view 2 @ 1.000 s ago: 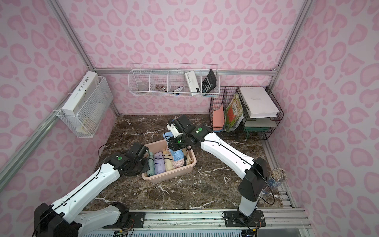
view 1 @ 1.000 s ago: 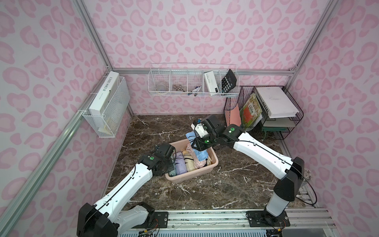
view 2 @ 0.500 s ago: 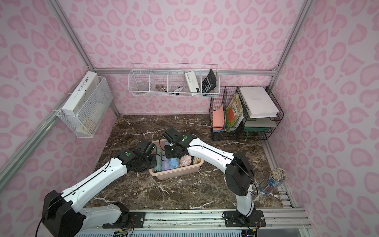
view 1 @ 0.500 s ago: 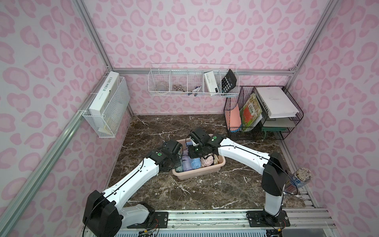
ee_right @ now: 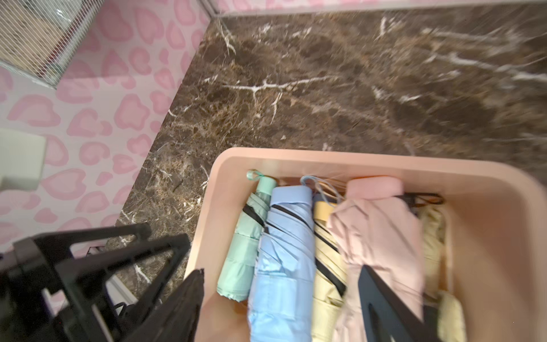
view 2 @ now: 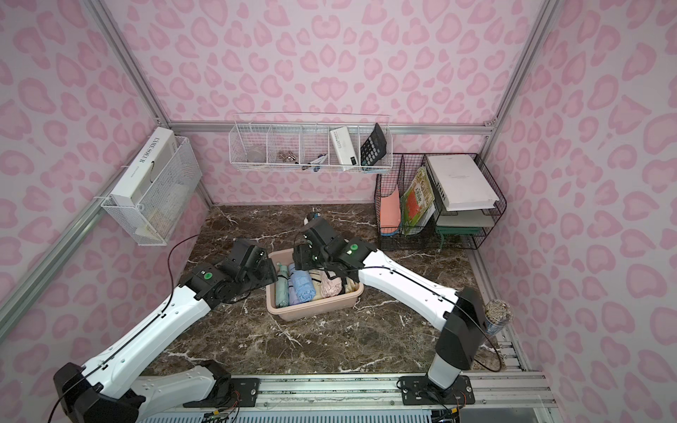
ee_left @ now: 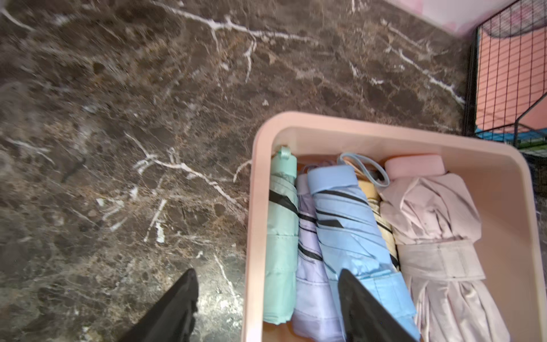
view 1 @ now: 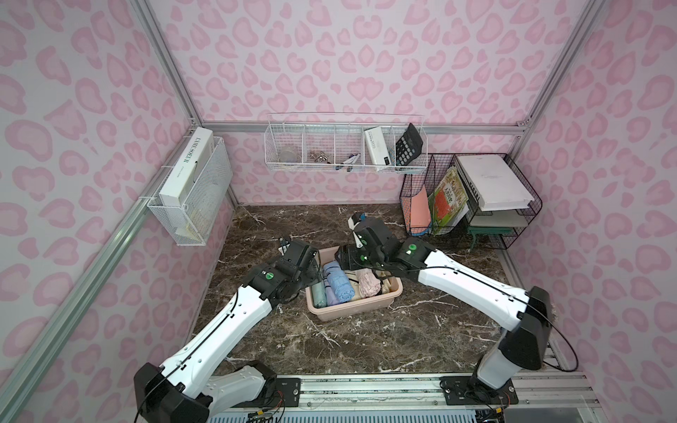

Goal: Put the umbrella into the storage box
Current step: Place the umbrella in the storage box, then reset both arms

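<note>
nearby, black file rack (view 1: 409,205) beyond storage box (view 1: 351,309).

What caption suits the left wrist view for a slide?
Open left gripper at the edge of the storage box packed with folded umbrellas.

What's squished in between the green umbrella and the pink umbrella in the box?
In the left wrist view: a lavender umbrella, a blue umbrella and a yellow umbrella, side by side in the storage box.

storage box (ee_left: 384,142): cut by frame edge | yellow umbrella (ee_left: 368,192): mostly covered | wall-basket trinkets (view 1: 318,156): too small
</note>
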